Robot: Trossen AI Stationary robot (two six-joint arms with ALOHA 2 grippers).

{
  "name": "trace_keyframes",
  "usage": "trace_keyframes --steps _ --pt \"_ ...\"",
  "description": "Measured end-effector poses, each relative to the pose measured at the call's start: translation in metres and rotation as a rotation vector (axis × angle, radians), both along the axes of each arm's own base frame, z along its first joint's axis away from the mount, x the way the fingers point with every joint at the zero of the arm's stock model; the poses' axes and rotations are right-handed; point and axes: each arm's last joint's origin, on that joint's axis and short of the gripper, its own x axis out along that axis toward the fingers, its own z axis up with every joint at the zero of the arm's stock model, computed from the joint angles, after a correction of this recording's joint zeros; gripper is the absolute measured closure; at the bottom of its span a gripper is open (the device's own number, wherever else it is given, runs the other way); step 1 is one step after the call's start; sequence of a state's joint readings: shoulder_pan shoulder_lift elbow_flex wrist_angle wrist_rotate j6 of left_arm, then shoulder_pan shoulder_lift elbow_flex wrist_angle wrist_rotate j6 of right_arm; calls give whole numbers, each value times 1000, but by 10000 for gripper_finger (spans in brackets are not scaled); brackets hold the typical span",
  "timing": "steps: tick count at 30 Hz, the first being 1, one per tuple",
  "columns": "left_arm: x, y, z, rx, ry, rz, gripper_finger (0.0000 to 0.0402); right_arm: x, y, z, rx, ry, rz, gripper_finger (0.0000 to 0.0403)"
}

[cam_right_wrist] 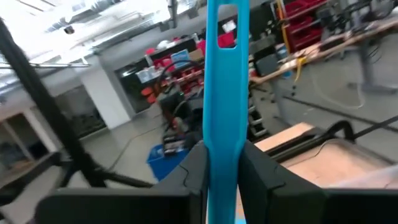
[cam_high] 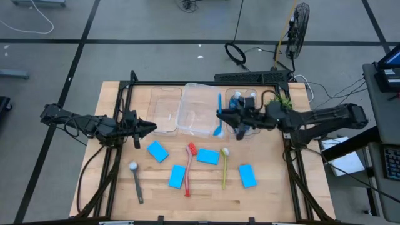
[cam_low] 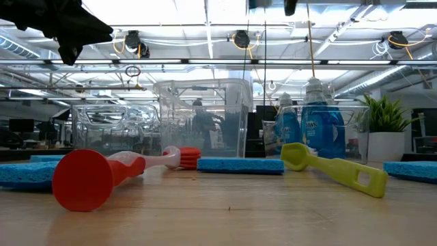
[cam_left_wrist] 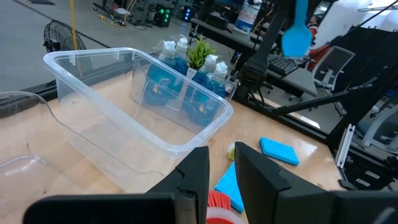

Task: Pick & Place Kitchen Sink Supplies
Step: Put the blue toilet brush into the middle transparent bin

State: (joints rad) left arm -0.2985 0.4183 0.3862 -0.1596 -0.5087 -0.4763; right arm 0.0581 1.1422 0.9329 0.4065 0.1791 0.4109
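Note:
My right gripper [cam_high: 222,115] is shut on a blue brush [cam_high: 219,106], held in the air over the right wall of a clear bin [cam_high: 190,122]. Several flat blue sponges [cam_high: 157,150] lie on the wooden table, among a red brush [cam_high: 190,167], a yellow-green brush [cam_high: 224,165] and a grey brush [cam_high: 136,181]. Blue bottles [cam_high: 240,99] stand in a smaller clear bin at the back right. My left gripper [cam_high: 150,128] hangs over the table's left side, left of the bins. Its fingers [cam_left_wrist: 198,171] stand a narrow gap apart with nothing between them. My right gripper pinches the blue brush's flat handle [cam_right_wrist: 222,134] between its two fingers, about midway along. The fingers lie across the handle. The end with the hanging hole [cam_right_wrist: 227,34] sticks out one way and the head [cam_high: 217,131] the other, toward the table's near side. The brush is lifted clear.
A smaller clear bin stands left of the big bin. A small green plant [cam_high: 282,99] stands at the back right by the bottle bin. A black frame [cam_high: 187,84] runs round the table's far edge and sides. Bare wood lies along the near edge.

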Motion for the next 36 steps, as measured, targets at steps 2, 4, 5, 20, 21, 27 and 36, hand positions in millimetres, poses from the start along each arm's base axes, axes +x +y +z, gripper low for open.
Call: trace_keyframes --steps 2,4,5,20,21,27,36 --pt "0 0 0 0 0 0 325 8 -5 3 -24 4 -24 356" --pt "0 0 0 0 0 0 325 16 -11 4 -42 14 -46 356" --pt "0 0 0 0 1 0 325 21 -14 5 -51 18 -58 356" --pt "0 0 0 1 0 -1 325 81 -59 -35 -105 172 -195 356" --pt "0 0 0 1 0 0 325 85 -63 -38 -104 179 -203 356" --pt "0 0 0 2 1 -1 325 97 -78 -50 -89 250 -254 356" --pt "0 1 0 12 -2 52 325 109 -89 -82 -33 364 -277 356"
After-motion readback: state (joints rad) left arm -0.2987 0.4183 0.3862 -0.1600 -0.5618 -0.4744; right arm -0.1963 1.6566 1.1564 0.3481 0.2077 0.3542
